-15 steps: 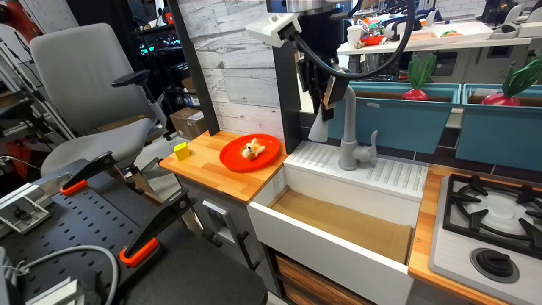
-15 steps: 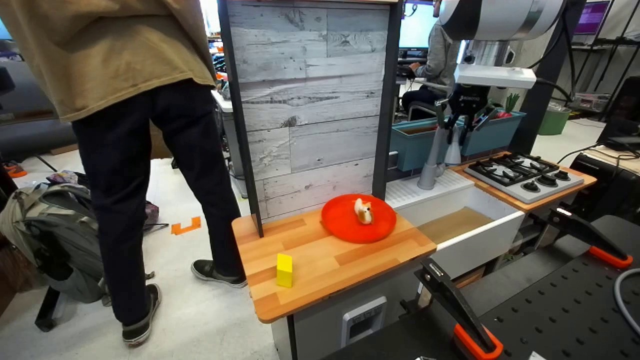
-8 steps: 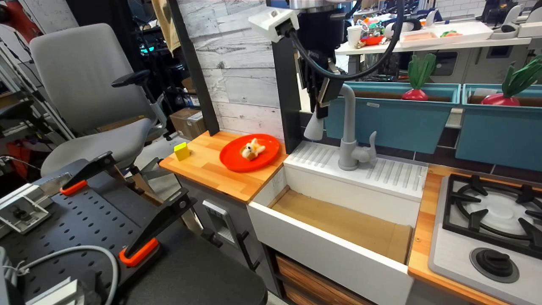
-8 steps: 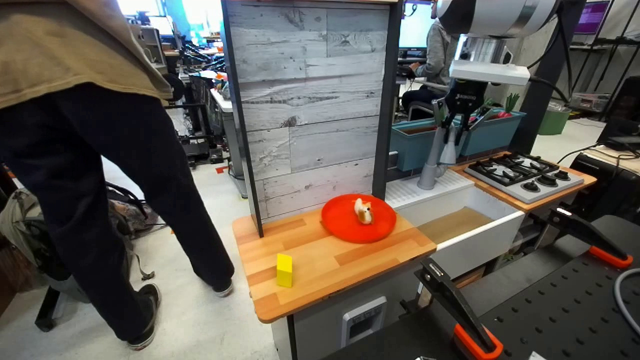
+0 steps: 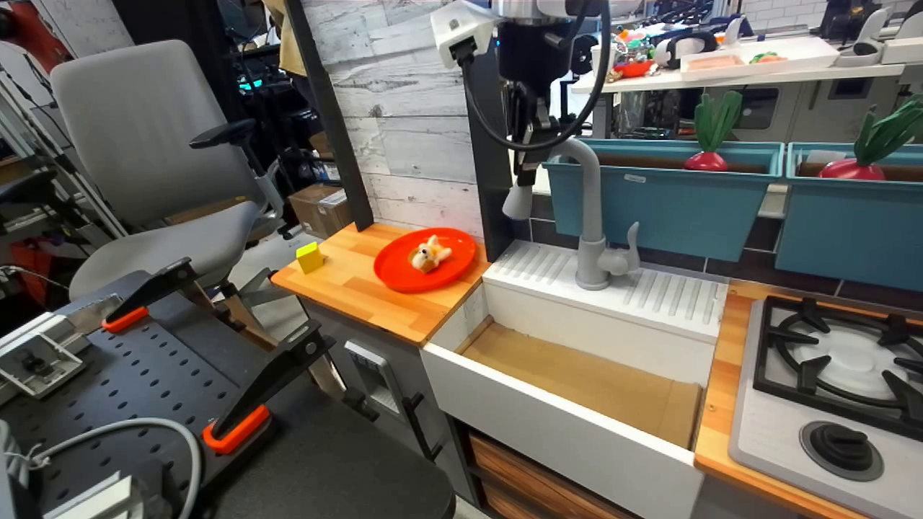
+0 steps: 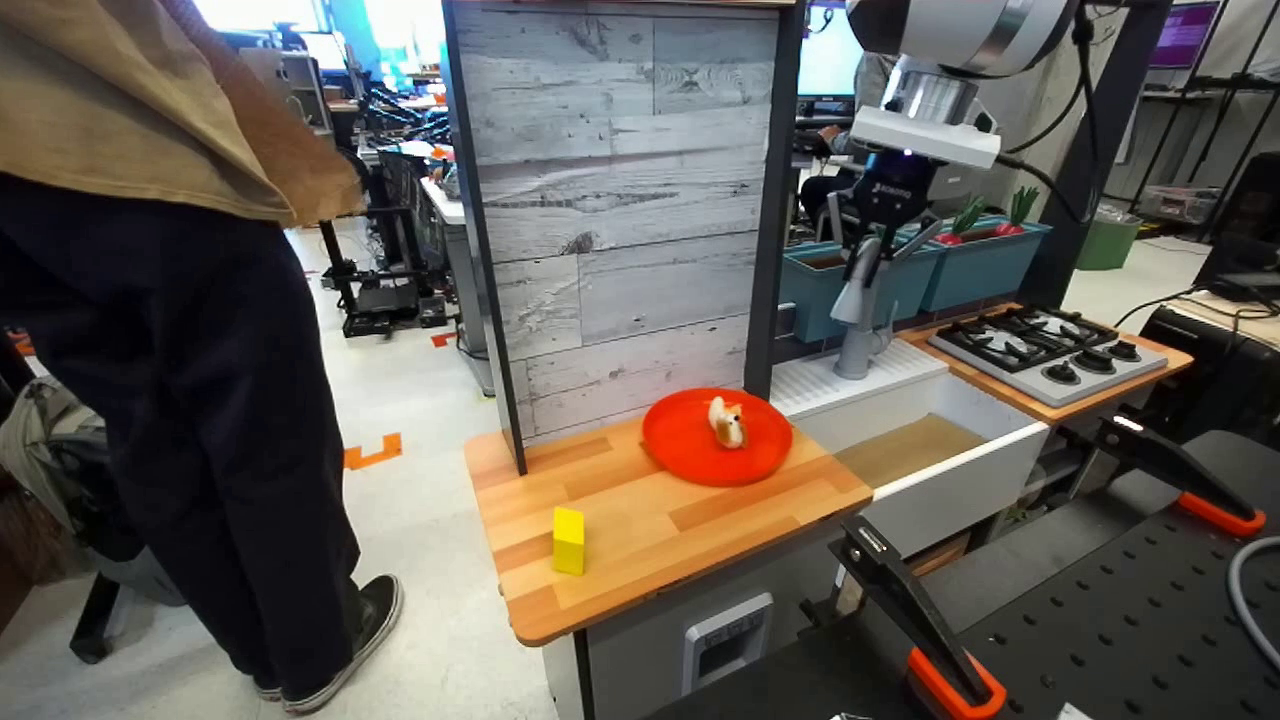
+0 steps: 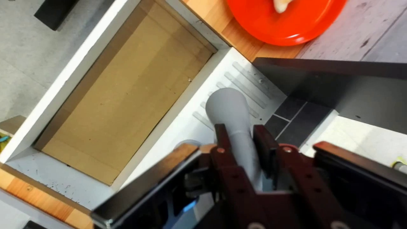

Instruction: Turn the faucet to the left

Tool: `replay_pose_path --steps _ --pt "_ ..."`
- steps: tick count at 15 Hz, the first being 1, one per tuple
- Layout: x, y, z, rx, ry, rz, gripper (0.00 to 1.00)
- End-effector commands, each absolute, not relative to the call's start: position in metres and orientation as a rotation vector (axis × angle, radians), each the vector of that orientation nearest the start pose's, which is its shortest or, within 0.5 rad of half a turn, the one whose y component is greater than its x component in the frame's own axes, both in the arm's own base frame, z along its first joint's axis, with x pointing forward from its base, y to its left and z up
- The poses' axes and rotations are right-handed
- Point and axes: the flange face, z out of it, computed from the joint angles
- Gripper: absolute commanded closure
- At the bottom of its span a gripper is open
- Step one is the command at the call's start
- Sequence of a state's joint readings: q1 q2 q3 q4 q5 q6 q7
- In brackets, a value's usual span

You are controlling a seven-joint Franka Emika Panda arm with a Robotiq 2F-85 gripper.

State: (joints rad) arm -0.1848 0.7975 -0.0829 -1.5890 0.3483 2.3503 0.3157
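Note:
The grey faucet [image 5: 593, 202] stands on the white ledge behind the sink, and its lever [image 5: 632, 249] is at its right side in an exterior view. Its spout head [image 5: 518, 202] points left there, near the dark post. The faucet also shows in an exterior view [image 6: 855, 350]. My gripper [image 5: 526, 174] is around the downward end of the spout, just above the flared head; it also shows in an exterior view [image 6: 864, 268]. In the wrist view the gripper [image 7: 239, 126] has the spout [image 7: 229, 106] between its fingers, closed to about its width. The base is mostly hidden there.
The dark post [image 5: 484, 144] and white plank wall stand left of the spout. The white sink [image 5: 562, 411] lies below. Blue planters [image 5: 660, 216] hang behind. A red plate [image 5: 393, 270] with a small toy and a yellow block [image 5: 310, 257] are on the wooden counter. A stove [image 5: 786, 425] is right.
The gripper and spout head have swung left in an exterior view, toward the dark post, and the wrist has rotated. The faucet base stayed in place. The person in the background has moved.

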Motion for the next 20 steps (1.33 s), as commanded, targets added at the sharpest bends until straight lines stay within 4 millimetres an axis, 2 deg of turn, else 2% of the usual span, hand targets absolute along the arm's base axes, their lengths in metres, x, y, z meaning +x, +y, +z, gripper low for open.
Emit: replay_pose_path --steps 1,3,6,7,9,13,15,20 --pt "0.699 -0.150 0.166 -2.586 1.193 -0.045 0.94" --pt "0.705 -0.149 0.165 -2.558 1.203 -0.106 0.94" --pt "0.705 -0.149 0.163 -2.562 1.201 -0.139 0.94" --pt "0.703 -0.150 0.162 -2.571 1.200 -0.137 0.51" --pt "0.699 -0.149 0.163 -2.586 1.188 -0.130 0.42" --pt "0.688 -0.145 0.167 -2.612 1.176 -0.132 0.12" --pt "0.678 -0.144 0.169 -2.633 1.170 -0.122 0.00" --pt "0.633 -0.147 0.184 -2.692 1.130 -0.083 0.00"
